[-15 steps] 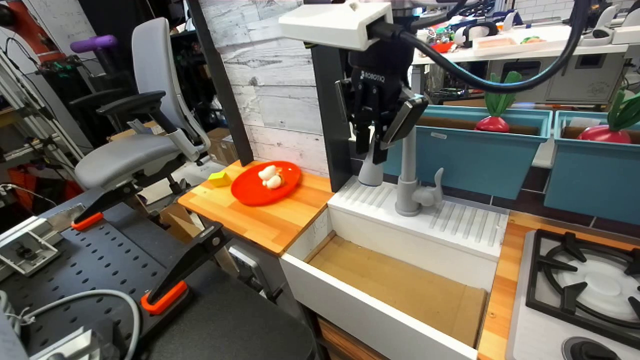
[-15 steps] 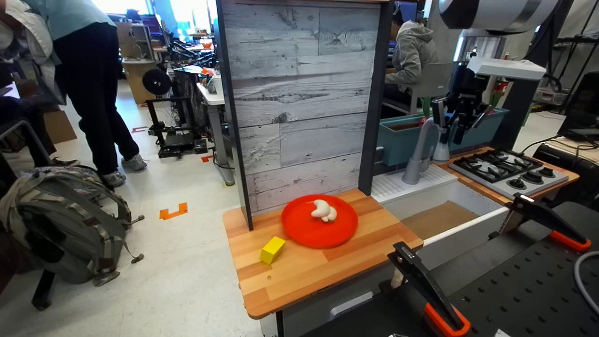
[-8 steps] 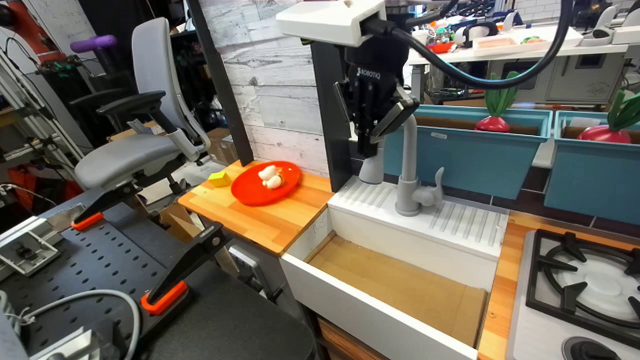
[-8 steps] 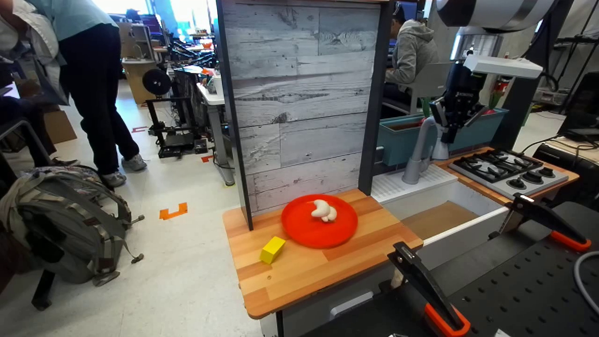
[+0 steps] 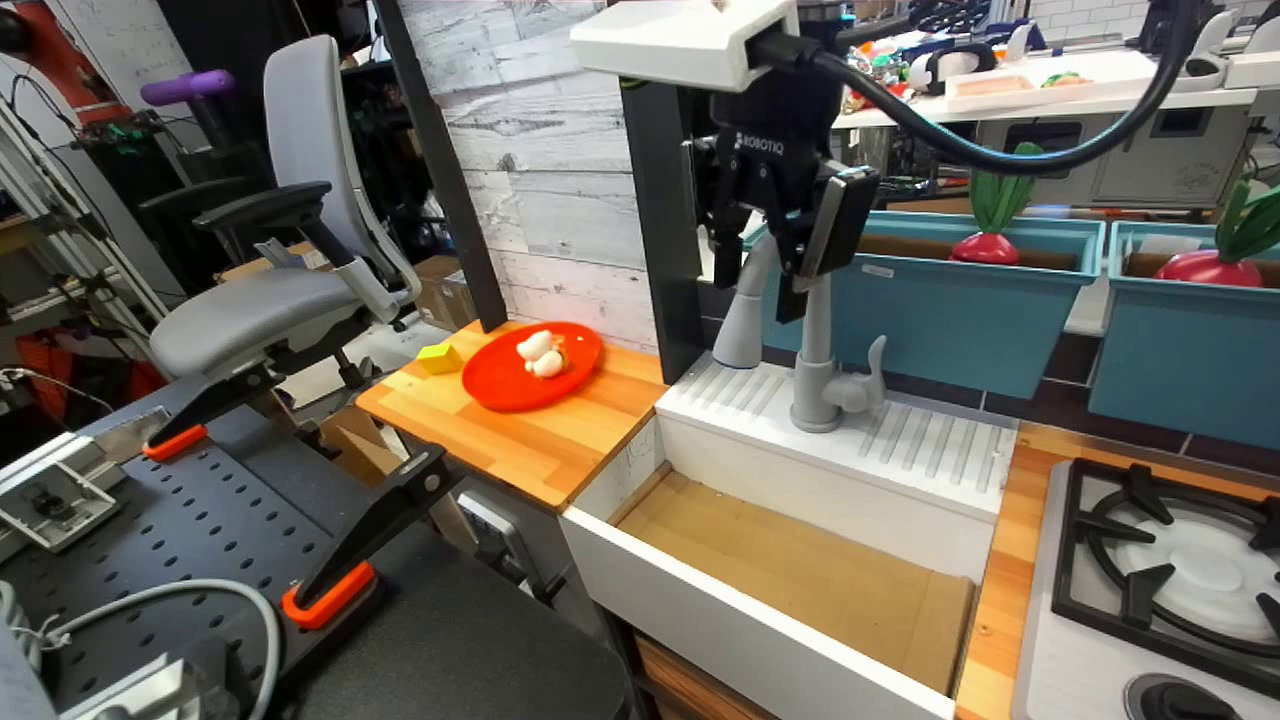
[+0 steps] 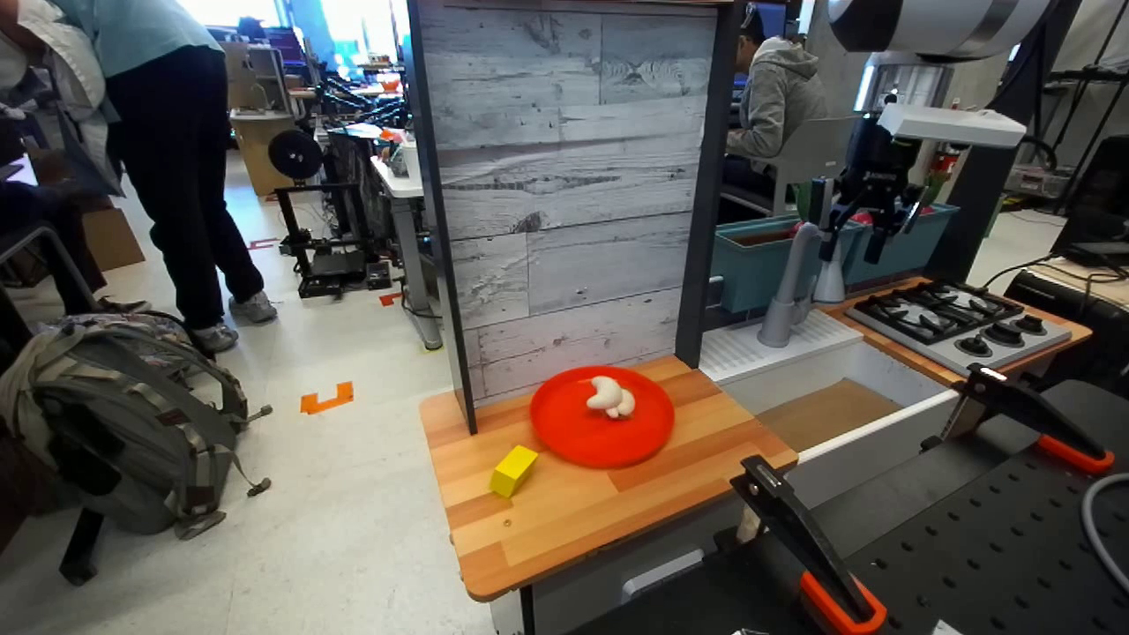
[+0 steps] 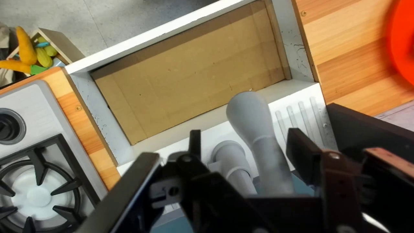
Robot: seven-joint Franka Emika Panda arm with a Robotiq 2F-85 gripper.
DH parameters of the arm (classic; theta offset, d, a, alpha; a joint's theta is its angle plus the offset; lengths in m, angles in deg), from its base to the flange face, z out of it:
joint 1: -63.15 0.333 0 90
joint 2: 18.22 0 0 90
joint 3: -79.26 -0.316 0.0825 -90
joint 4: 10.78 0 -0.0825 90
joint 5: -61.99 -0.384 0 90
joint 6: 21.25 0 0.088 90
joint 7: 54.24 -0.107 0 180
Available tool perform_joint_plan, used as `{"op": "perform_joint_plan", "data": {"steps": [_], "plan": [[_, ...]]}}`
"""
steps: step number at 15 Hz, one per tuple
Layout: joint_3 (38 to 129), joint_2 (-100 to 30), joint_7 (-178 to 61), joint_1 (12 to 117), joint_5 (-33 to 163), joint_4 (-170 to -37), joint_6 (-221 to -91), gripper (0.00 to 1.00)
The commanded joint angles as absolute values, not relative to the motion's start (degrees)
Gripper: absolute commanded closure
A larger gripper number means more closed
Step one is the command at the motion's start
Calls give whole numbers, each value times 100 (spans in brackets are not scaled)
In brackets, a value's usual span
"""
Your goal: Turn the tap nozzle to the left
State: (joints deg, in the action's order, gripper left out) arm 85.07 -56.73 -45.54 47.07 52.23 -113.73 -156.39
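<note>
The tap nozzle is a matte grey gooseneck spout. Its flared end hangs left of its upright column in an exterior view, above the back ledge of the sink. It also shows in an exterior view and in the wrist view. My gripper is at the upper part of the spout and hides the arch. It also shows in an exterior view. In the wrist view my gripper is open, with the spout between its fingers, closer to the right finger. I cannot tell whether they touch.
A short grey lever handle sits on the tap base. Teal planters stand behind, and a dark post rises at the left. The stove and a red plate flank the white sink.
The fingers were partly open, came together half a second ago, and are now partly open again, wider than before. The gripper has shifted slightly right in an exterior view. The spout's end has barely moved.
</note>
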Motion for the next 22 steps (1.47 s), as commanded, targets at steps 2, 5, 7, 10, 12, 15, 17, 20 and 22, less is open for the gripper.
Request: {"op": "perform_joint_plan", "data": {"steps": [2, 5, 7, 10, 12, 15, 17, 20, 22], "plan": [[8466, -5879, -4600, 4654, 5228, -11090, -15775, 27], [8462, -5942, -4592, 4661, 5247, -11036, -15757, 46], [8452, -5956, -4587, 4653, 5239, -11025, -15717, 62], [8403, -5895, -4540, 4651, 5236, -11110, -15669, 84], [8360, -5867, -4531, 4657, 5218, -11169, -15710, 99], [8251, -5882, -4586, 4560, 4977, -11126, -15633, 94], [8079, -5883, -4570, 4423, 4619, -11049, -15537, 94], [7961, -5911, -4646, 4347, 4257, -10977, -15607, 94], [7917, -5930, -4678, 4347, 4149, -10928, -15689, 94]]}}
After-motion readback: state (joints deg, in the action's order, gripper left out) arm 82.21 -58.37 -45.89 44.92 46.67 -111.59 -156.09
